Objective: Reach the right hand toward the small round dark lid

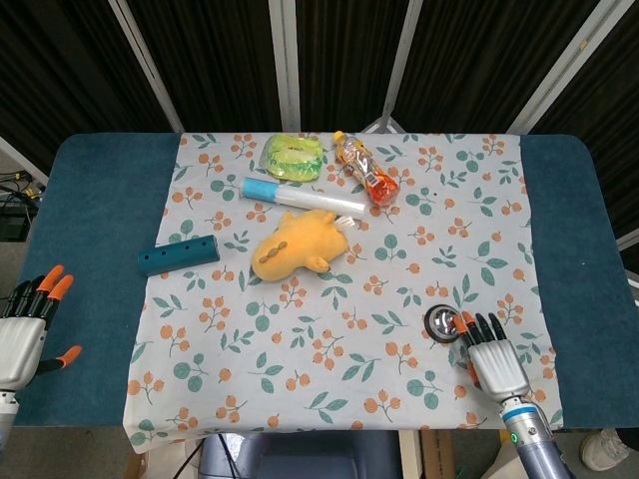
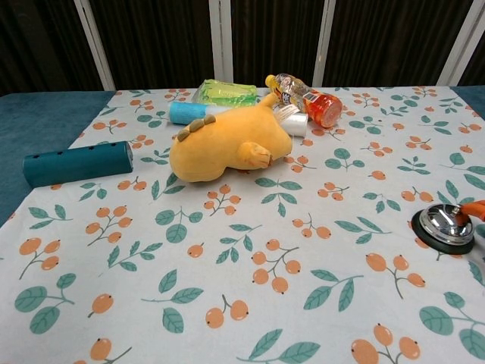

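The small round dark bell (image 1: pixel 441 320) with a shiny centre lies on the floral cloth near the front right; the chest view shows the bell (image 2: pixel 444 226) at its right edge. My right hand (image 1: pixel 493 356) lies just right of and nearer than it, fingers apart, holding nothing, its orange fingertips (image 1: pixel 463 321) at the bell's rim. In the chest view only an orange fingertip (image 2: pixel 468 212) shows over the bell. My left hand (image 1: pixel 24 332) rests at the table's far left on the blue cover, fingers spread, empty.
A yellow plush toy (image 1: pixel 294 246) lies mid-cloth, a teal perforated bar (image 1: pixel 178 254) to its left. Behind it are a blue-and-white tube (image 1: pixel 303 197), a green packet (image 1: pixel 293 156) and an orange bottle (image 1: pixel 365 170). The table's front edge runs just below my right hand.
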Controlling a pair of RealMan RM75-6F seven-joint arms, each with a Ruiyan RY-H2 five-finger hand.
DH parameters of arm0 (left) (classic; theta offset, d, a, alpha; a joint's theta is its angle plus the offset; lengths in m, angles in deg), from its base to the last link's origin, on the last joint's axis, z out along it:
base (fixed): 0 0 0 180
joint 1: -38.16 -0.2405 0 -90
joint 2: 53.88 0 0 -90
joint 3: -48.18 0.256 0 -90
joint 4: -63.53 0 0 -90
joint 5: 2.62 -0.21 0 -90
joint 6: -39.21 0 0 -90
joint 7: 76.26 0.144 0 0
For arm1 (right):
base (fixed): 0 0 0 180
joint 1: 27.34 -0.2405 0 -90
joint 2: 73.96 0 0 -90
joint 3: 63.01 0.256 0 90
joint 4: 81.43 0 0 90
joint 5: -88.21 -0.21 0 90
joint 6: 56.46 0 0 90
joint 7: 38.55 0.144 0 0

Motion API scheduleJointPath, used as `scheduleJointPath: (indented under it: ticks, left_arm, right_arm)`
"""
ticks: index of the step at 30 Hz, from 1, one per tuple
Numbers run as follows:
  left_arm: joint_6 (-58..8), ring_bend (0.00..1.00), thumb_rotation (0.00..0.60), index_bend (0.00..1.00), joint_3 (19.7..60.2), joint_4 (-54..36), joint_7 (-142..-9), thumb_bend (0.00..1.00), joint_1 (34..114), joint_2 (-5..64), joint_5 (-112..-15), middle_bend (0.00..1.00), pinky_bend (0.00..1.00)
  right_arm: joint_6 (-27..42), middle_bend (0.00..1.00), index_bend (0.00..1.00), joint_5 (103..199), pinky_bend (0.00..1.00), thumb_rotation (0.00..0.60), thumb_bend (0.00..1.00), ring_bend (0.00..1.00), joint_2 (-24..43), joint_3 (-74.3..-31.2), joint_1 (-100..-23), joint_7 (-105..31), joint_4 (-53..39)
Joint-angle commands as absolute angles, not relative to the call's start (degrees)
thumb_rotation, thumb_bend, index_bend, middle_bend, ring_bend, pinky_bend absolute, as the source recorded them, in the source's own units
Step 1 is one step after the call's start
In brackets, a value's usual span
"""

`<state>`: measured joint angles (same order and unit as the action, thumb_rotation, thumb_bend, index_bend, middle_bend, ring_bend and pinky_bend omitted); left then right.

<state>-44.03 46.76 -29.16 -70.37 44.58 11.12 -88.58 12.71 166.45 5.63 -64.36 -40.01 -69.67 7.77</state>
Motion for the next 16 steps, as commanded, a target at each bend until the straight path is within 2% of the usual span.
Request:
scheduleJointPath:
  ticks: [1, 5, 13, 16]
  left_arm:
    - [-44.02, 0.0, 0.6, 0.0, 46.75, -29.18, -70.33, 0.01, 44.58, 11.13, -88.54, 0.0, 0.0]
    - [-44.07, 0.0, 0.6, 0.0, 46.7, -29.26, -70.22, 0.01, 44.58, 11.13, -88.51, 0.0, 0.0]
    - [-44.23, 0.0, 0.6, 0.0, 46.76, -29.44, -70.68, 0.01, 44.5, 10.94, -88.67, 0.0, 0.0]
    - [-44.22, 0.0, 0.6, 0.0, 46.8, -29.46, -70.75, 0.01, 44.49, 10.88, -88.71, 0.0, 0.0]
  right_arm:
    - [15.07, 0.0, 0.0, 167.78, 0.0, 0.6, 0.57, 0.0, 4.93, -62.87, -39.92, -67.27, 8.64]
    - [19.17, 0.0, 0.0, 169.89, 0.0, 0.6, 0.56, 0.0, 3.11, -61.17, -39.4, -63.99, 10.0]
    - [24.87, 0.0, 0.0, 171.3, 0.0, 0.6, 0.34, 0.0, -2.67, -59.78, -36.92, -57.38, 14.25]
    - [26.31, 0.0, 0.0, 171.87, 0.0, 0.6, 0.33, 0.0, -4.19, -59.65, -36.11, -55.18, 15.07]
